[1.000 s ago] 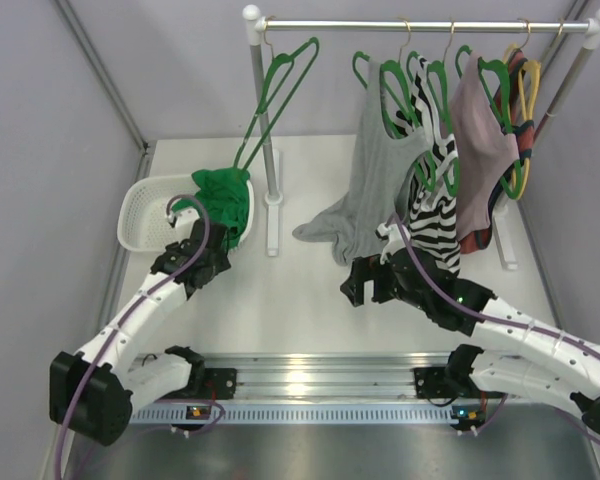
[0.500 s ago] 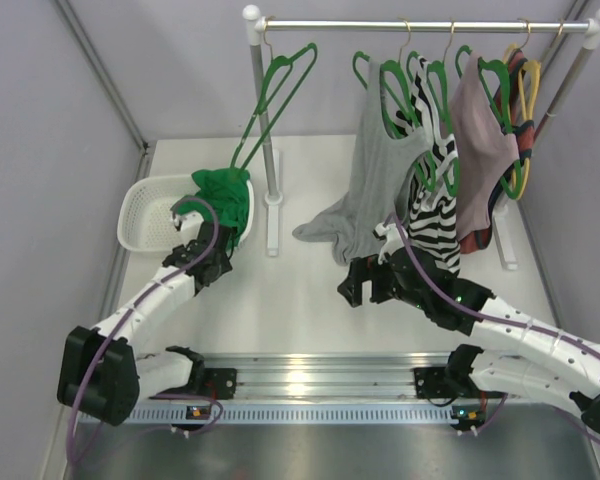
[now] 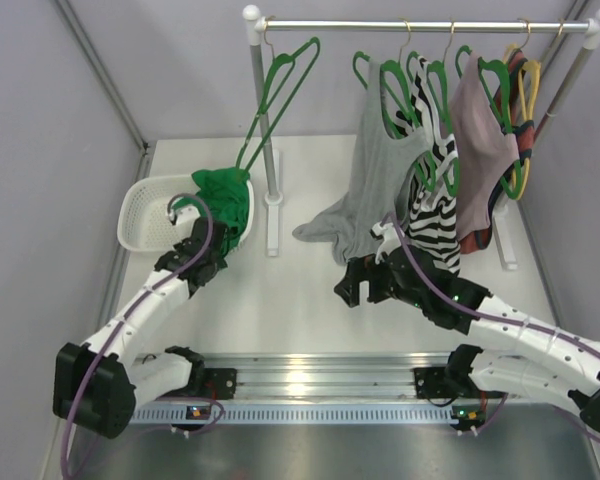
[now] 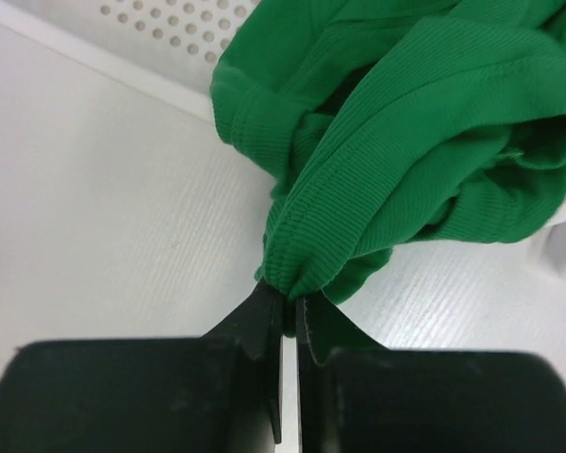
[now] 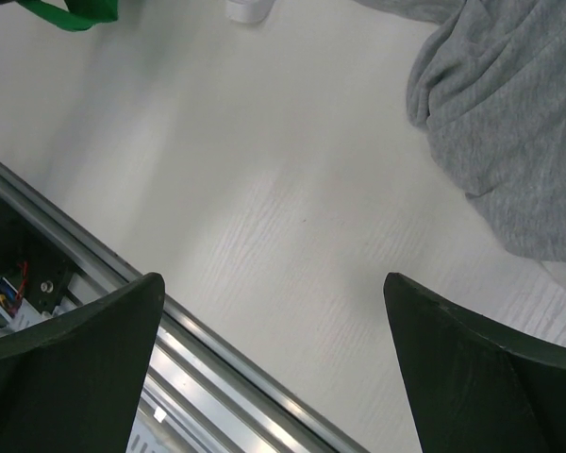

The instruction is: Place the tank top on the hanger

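The bright green tank top [image 3: 226, 198] lies bunched over the right rim of the white basket [image 3: 140, 222]. In the left wrist view its ribbed hem [image 4: 321, 255] is pinched between my left gripper's [image 4: 289, 298] jaws, which are shut on it. From above, the left gripper [image 3: 214, 243] sits at the garment's near edge. An empty green hanger [image 3: 278, 88] with a gold hook hangs tilted at the left end of the rail, its lower end just above the tank top. My right gripper [image 3: 352, 288] [image 5: 274, 283] hovers open over bare table, holding nothing.
The rack's rail [image 3: 420, 24] carries a grey tank top [image 3: 365, 190] [image 5: 509, 123], a striped top [image 3: 435, 215], a pinkish garment and several more hangers. Its left post [image 3: 271, 190] stands right of the basket. A metal rail [image 3: 300, 378] runs along the near edge.
My left gripper was open near the tank top's edge; it has now shut on the green fabric. The right arm has shifted slightly left and stays open.
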You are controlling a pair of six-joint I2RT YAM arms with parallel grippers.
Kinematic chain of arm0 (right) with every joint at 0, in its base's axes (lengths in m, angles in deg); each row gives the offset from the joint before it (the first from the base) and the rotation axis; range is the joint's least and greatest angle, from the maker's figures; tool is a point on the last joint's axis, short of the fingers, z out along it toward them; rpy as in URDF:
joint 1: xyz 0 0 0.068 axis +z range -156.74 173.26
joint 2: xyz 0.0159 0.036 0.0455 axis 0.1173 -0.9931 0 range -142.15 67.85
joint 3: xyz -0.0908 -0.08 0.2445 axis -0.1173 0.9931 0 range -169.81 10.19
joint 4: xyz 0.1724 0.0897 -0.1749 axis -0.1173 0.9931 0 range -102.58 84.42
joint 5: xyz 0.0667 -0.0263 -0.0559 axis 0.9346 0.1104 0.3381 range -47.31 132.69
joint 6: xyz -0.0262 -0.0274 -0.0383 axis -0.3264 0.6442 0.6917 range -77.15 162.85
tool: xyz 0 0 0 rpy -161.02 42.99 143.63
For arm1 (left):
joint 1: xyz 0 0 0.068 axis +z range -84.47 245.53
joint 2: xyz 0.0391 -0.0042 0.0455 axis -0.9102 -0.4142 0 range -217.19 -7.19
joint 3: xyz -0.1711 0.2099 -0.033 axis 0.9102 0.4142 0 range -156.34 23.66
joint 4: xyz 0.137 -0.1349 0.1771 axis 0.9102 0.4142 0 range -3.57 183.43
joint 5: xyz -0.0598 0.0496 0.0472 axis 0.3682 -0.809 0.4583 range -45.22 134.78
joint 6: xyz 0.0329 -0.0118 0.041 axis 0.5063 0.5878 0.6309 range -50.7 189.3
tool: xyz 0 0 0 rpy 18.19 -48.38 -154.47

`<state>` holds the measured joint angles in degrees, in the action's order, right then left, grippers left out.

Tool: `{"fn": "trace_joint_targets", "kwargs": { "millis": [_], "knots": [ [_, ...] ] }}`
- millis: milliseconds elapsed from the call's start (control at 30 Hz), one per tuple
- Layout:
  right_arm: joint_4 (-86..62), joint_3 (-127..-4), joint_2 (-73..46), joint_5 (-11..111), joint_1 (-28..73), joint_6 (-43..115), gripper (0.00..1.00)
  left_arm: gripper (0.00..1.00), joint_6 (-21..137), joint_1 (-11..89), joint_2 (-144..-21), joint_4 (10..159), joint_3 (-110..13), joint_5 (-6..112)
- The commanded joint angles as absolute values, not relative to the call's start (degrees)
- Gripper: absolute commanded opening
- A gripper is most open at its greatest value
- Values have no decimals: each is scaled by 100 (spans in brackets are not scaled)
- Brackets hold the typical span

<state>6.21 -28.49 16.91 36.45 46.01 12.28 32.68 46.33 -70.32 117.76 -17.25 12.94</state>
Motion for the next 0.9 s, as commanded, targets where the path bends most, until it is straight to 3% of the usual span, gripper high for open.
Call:
{"fn": "trace_joint_targets", "kwargs": {
  "millis": [0,867],
  "knots": [
    [324,-2936,1626,3724,4644,1226,100,0,3440,4663,-6749,12017,-2300,1314],
    [122,-3964,1037,3478,4644,1639,100,0,4644,4663,-6432,13678,-6088,1858]
  ]
}}
